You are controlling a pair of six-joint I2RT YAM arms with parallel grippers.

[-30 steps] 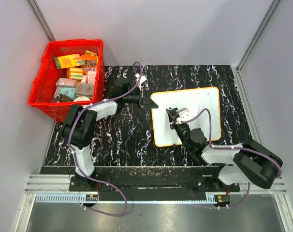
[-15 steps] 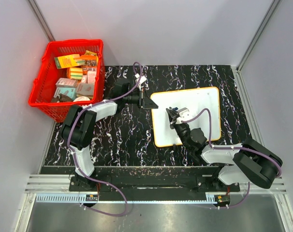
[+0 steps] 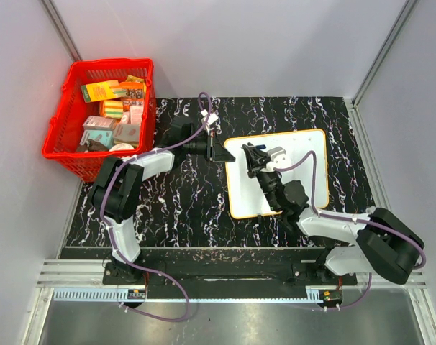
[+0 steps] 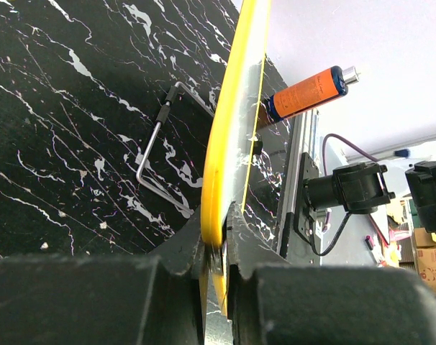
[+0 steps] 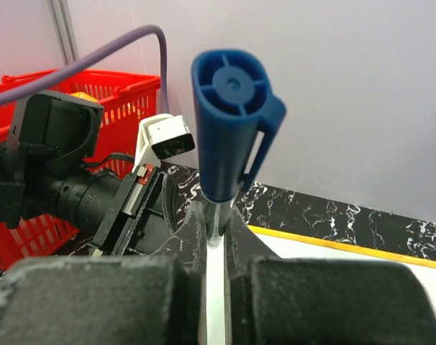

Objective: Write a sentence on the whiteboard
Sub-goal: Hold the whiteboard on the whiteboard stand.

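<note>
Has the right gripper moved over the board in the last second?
Yes. The right gripper, holding the marker, has moved toward the far-left corner of the whiteboard, nearer the left gripper clamped on its edge.

No readable text; box labels (image 3: 106,90) too small.

A red basket (image 3: 110,63) full of small boxes (image 3: 106,90) sat well to the left of my left gripper (image 3: 224,153), by the edge of the black marbled surface (image 3: 182,208).
</note>
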